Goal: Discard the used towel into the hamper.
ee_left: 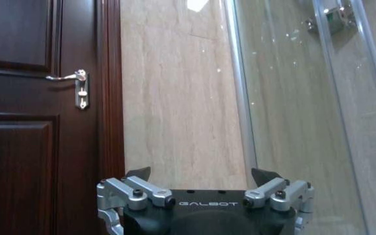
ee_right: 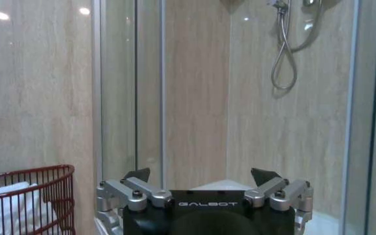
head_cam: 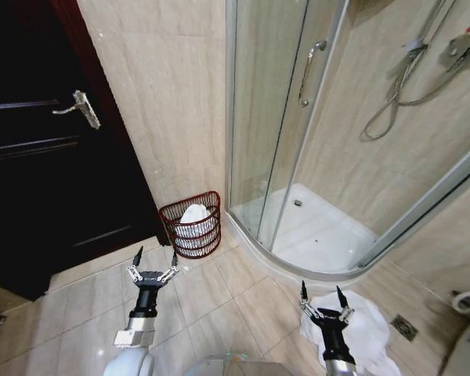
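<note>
Nearest the head camera, two black arms with silver metal linkages reach out over the beige tiled floor (head_cam: 219, 301), each ending in a pincer with dark pointed tips. Left pincer (head_cam: 152, 258) hangs spread wide and empty above the tiles, just short of the hamper (head_cam: 191, 224), its tips well apart. Right pincer (head_cam: 323, 295) is likewise spread wide and holds nothing; it hovers above a crumpled white towel (head_cam: 359, 327) that lies in soft folds on the floor beside the curved lip of the shower tray (head_cam: 313, 235). That hamper is a small round basket of thin dark red bars, slightly tapered, standing on the floor against the beige stone-look wall, between the dark wooden door (head_cam: 39, 149) and the glass shower enclosure (head_cam: 270, 117); a bunched white cloth (head_cam: 194, 215) already sits inside it. In the right wrist view the hamper's barred rim (ee_right: 28, 196) shows beside the pincer's angular silver knuckles, with a coiled metal shower hose (ee_right: 283, 54) hanging behind the glass.
</note>
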Controlling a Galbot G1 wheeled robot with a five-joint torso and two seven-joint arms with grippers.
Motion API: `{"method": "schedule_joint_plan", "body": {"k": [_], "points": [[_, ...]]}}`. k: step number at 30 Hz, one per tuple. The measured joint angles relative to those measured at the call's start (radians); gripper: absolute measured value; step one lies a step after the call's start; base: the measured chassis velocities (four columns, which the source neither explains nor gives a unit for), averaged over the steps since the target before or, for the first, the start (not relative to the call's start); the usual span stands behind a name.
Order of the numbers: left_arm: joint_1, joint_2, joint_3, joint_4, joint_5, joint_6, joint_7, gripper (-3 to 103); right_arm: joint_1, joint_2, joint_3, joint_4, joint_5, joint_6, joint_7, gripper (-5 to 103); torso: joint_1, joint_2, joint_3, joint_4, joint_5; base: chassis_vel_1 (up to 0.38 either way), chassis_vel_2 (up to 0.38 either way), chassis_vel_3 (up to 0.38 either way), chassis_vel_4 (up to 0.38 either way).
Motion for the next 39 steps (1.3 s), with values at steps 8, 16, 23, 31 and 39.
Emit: {"method": "schedule_joint_plan", "body": {"k": [8, 16, 23, 31, 39], "points": [[-0.001, -0.001, 0.0, -0.003, -0.001, 0.0, 0.0, 100, -0.001, 0.001, 0.003, 0.002, -0.002, -0.004, 0.004, 100, 0.0, 0.0, 0.0, 0.0, 0.0001, -0.011, -0.106, 0.01, 0.1], [0.0, -0.003, 0.001, -0.002, 0.003, -0.002, 0.0, 100, -0.001, 0.0, 0.003, -0.002, -0.002, -0.002, 0.008, 100, 0.0, 0.0, 0.0, 0.0, 0.0001, -0.007, -0.103, 0.002, 0.103], [0.0, -0.003, 0.002, 0.0, 0.001, -0.004, 0.0, 100, 0.001, -0.001, 0.007, -0.002, 0.001, -0.001, 0.008, 100, 0.0, 0.0, 0.0, 0.0001, 0.0001, 0.008, -0.092, 0.009, 0.085], [0.003, -0.003, 0.003, 0.002, 0.0, -0.005, 0.002, 100, 0.016, 0.005, 0.011, -0.01, 0.003, 0.01, 0.023, 100, 0.0, 0.0, 0.0, 0.0, 0.0002, -0.006, -0.069, 0.01, 0.061], [-0.001, -0.003, 0.003, 0.004, -0.002, -0.009, 0.002, 100, 0.023, 0.006, 0.019, -0.005, 0.005, 0.011, 0.033, 100, 0.0, 0.0, 0.0, 0.0, 0.0, 0.0, 0.0, 0.0, 0.0]]}}
